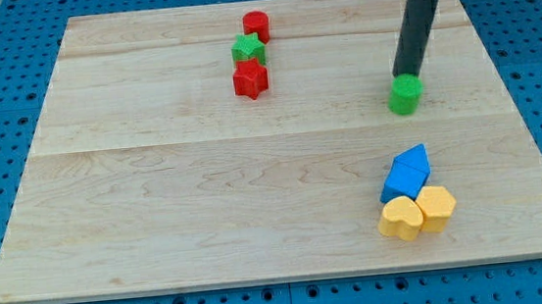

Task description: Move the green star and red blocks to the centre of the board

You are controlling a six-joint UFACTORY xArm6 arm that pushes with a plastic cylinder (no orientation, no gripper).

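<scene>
The green star (pixel 248 48) sits near the view's top, left of centre. A red cylinder (pixel 256 25) lies just above it and a red star (pixel 251 79) just below it; the three touch in a short column. My tip (pixel 406 73) is far to their right, at the upper edge of a green cylinder (pixel 405 94), touching or nearly touching it.
The wooden board (pixel 158 211) lies on a blue pegboard. At the view's lower right, a blue block (pixel 407 173) sits above two yellow blocks (pixel 402 218) (pixel 436 206), all bunched together.
</scene>
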